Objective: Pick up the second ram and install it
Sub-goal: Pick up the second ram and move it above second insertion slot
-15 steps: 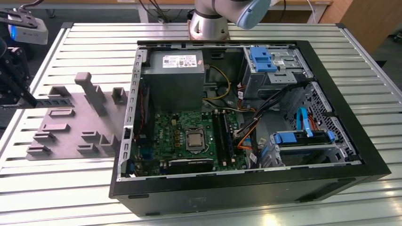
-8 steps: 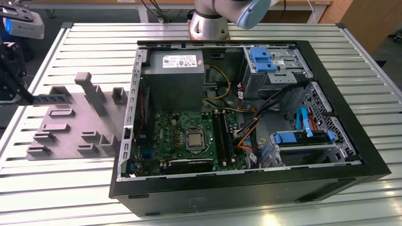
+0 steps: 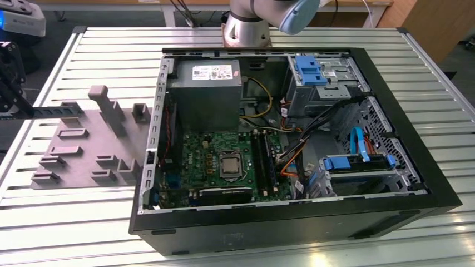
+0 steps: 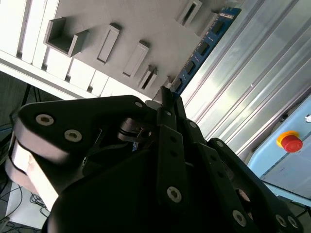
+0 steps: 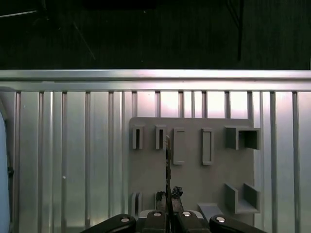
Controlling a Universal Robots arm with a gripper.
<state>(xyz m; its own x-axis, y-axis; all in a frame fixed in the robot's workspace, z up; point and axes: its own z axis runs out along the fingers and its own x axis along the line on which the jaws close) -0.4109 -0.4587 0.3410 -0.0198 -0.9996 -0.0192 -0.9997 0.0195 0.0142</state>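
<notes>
The second ram point(image 3: 67, 110) is a thin dark stick with black chips. It is held level above the grey fixture plate point(image 3: 89, 144), at the exterior view's left. My gripper point(image 3: 28, 112) is shut on one end of it at the table's left edge. In the second wrist view the ram point(image 4: 204, 46) reaches away from the closed fingers point(image 4: 167, 111) over the plate point(image 4: 131, 29). In the first wrist view the ram point(image 5: 167, 165) appears edge-on as a thin line rising from the gripper point(image 5: 168, 206) over the plate point(image 5: 194, 179).
An open black computer case point(image 3: 297, 222) lies on the slatted metal table point(image 3: 111, 50). Inside it are a green motherboard point(image 3: 204, 161), long black memory slots point(image 3: 263, 158), a grey power supply point(image 3: 204, 83) and blue drive brackets point(image 3: 356, 161). A red stop button point(image 4: 292, 142) sits off the table.
</notes>
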